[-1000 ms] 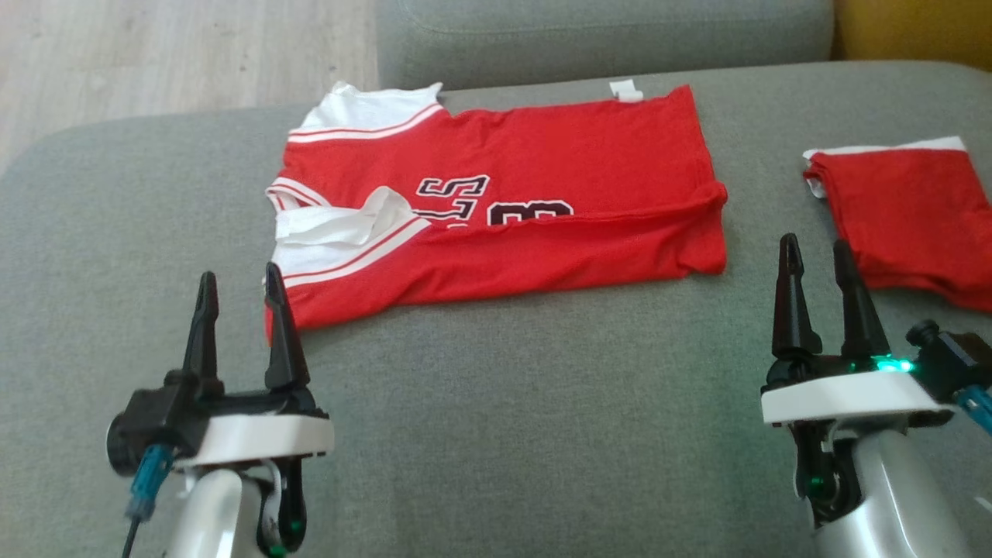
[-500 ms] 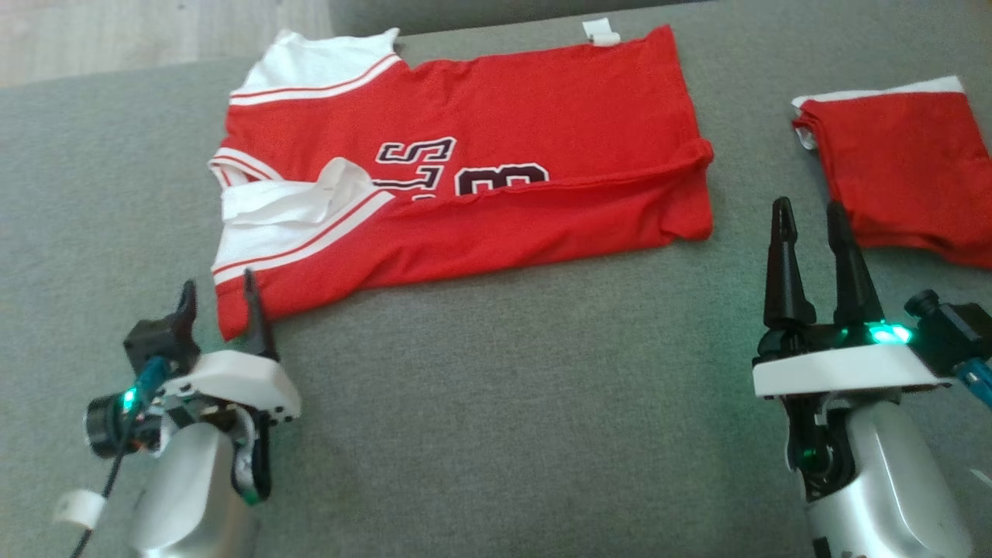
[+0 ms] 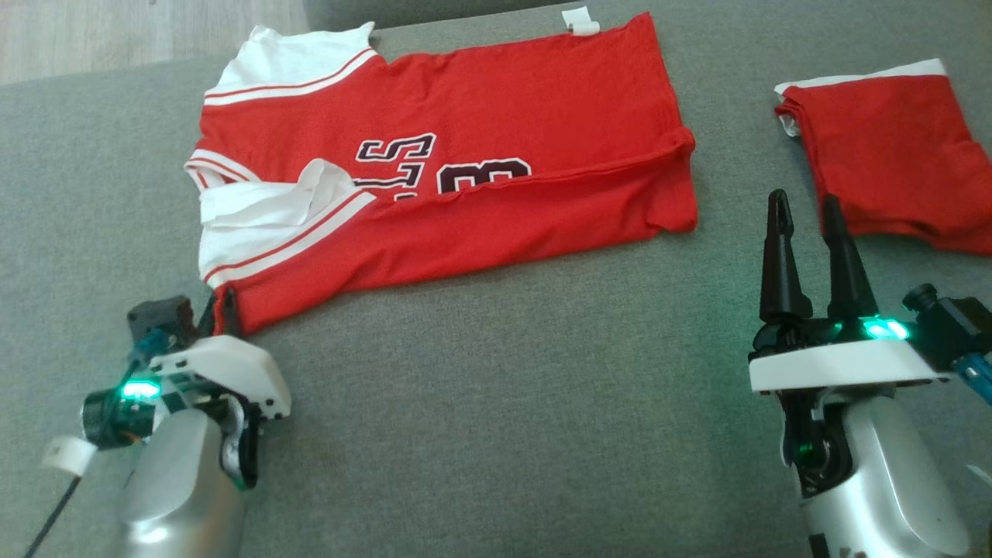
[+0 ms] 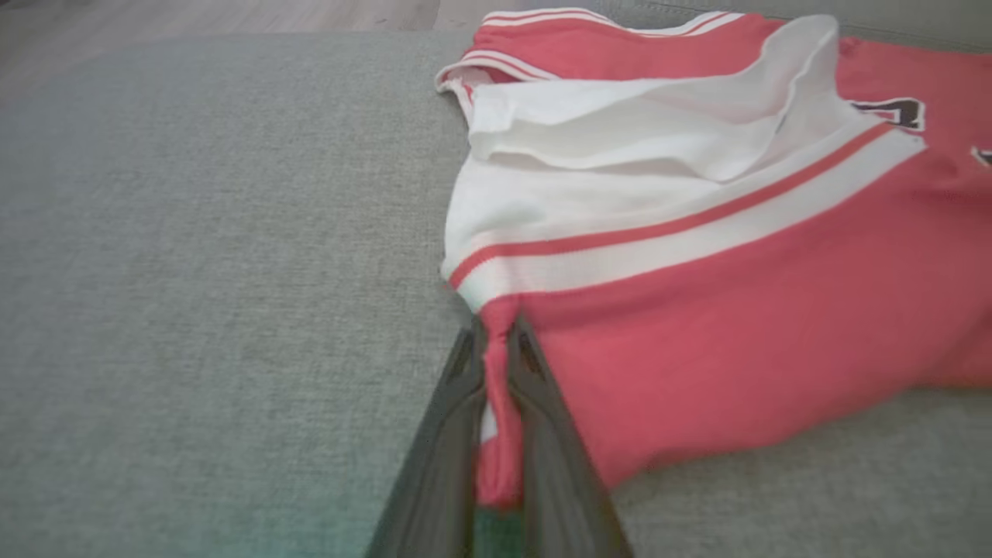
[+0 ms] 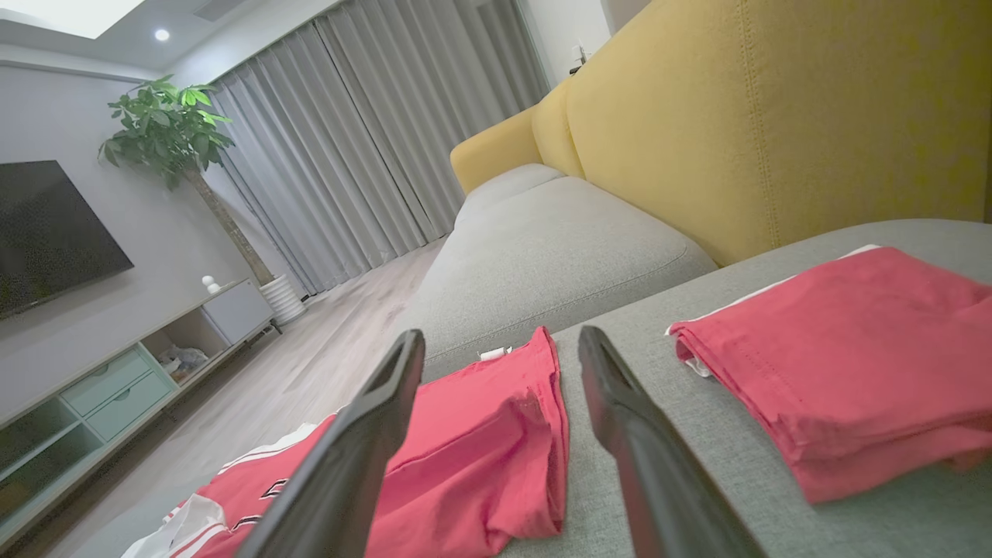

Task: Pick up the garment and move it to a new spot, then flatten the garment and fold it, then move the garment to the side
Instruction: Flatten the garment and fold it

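- The grey sofa seat carries everything; a yellow backrest rises behind it in the right wrist view.
- The garment, a red jersey with white striped trim and dark lettering, lies spread on the seat ahead of the robot. Its long axis runs left to right across the head view, with the white-trimmed end towards the robot's left and the plain red hem towards its right. The near long edge looks doubled over onto the body.
- A folded red piece sits apart from it, off to the right. That makes two red items in all, one spread and one folded.
- Two grippers. The left gripper is clenched on the garment's near-left corner, just below the white stripe, with a ridge of red cloth pinched between its fingers.
- The right gripper hangs released and empty, fingers parted, between the garment's hem end and the folded piece. The near-right hem corner lies ahead and to its left, not touching. The right arm is the nearer one to that end, so a lift by both corners turns on it crossing that gap.
- One white tag sticks out at the far edge.
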You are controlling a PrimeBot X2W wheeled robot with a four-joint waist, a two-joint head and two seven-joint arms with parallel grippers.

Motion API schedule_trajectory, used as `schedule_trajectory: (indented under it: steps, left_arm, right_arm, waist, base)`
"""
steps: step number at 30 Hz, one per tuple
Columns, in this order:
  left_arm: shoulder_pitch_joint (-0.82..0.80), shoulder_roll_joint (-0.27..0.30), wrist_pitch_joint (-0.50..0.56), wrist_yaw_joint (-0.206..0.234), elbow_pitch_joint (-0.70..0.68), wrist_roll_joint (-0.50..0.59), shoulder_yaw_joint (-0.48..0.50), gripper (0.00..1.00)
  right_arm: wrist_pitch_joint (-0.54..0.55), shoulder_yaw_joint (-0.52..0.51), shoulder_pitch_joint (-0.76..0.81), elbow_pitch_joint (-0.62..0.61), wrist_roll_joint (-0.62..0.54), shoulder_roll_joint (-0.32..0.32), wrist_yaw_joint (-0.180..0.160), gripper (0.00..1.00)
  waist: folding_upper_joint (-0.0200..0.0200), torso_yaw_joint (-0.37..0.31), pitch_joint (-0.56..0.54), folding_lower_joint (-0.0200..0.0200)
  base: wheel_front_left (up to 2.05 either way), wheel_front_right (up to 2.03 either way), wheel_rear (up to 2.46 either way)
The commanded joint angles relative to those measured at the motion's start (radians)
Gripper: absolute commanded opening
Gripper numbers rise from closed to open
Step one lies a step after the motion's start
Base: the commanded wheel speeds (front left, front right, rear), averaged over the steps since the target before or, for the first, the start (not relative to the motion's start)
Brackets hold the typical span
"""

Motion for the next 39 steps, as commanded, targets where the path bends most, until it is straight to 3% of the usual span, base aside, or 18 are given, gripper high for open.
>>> schedule_trajectory:
  steps: [1, 5, 11, 17, 23, 31, 32, 33, 39]
  left_arm:
    - [-0.001, 0.025, -0.003, 0.005, 0.006, -0.007, 0.023, 0.0]
    - [-0.017, 0.017, -0.105, 0.011, -0.059, -0.007, 0.027, 0.0]
    - [-0.047, 0.011, -0.248, -0.031, -0.21, 0.015, -0.006, 0.0]
    - [-0.054, 0.004, -0.272, -0.073, -0.323, 0.054, -0.07, 0.0]
    - [-0.048, -0.011, -0.27, -0.086, -0.351, 0.064, -0.112, 0.0]
    - [-0.033, -0.019, -0.266, -0.09, -0.336, 0.061, -0.139, 0.0]
    - [-0.031, -0.018, -0.265, -0.089, -0.333, 0.06, -0.14, 0.0]
    - [-0.029, -0.018, -0.264, -0.088, -0.33, 0.058, -0.14, 0.0]
    - [-0.003, -0.002, -0.242, -0.081, -0.299, 0.045, -0.135, 0.0]
  right_arm:
    - [-0.011, 0.029, -0.031, -0.029, 0.0, -0.001, -0.001, 1.0]
    - [-0.011, 0.04, -0.048, 0.031, -0.037, -0.001, -0.001, 1.0]
    - [0.053, 0.012, -0.156, 0.226, -0.085, 0.0, -0.001, 1.0]
    - [0.143, -0.064, -0.31, 0.488, -0.092, 0.0, -0.001, 1.0]
    - [0.17, -0.127, -0.458, 0.76, -0.179, 0.0, -0.001, 1.0]
    - [0.174, -0.091, -0.56, 0.998, -0.223, 0.0, -0.001, 1.0]
    - [0.175, -0.086, -0.565, 1.016, -0.237, 0.0, -0.001, 0.85]
    - [0.173, -0.082, -0.569, 1.028, -0.253, 0.0, -0.001, 0.0]
    - [0.118, -0.13, -0.573, 1.059, -0.327, 0.0, -0.001, 0.0]
  waist:
    - [-0.0001, 0.005, -0.004, 0.0]
    - [-0.0001, 0.024, -0.015, 0.0]
    - [-0.0001, 0.06, -0.012, 0.0]
    - [-0.0001, 0.094, 0.003, 0.0]
    - [-0.0001, 0.123, 0.008, 0.0]
    - [-0.0001, 0.146, -0.004, 0.0]
    - [-0.0001, 0.147, -0.007, 0.0]
    - [-0.0001, 0.147, -0.01, 0.0]
    - [-0.0001, 0.137, -0.041, 0.0]
  base:
    - [0.0, 0.0, 0.0]
    - [0.0, 0.0, 0.0]
    - [0.0, 0.0, 0.0]
    - [0.0, 0.0, 0.0]
    - [0.0, 0.0, 0.0]
    - [0.0, 0.0, 0.0]
    - [0.0, 0.0, 0.0]
    - [0.0, 0.0, 0.0]
    - [0.0, 0.0, 0.0]
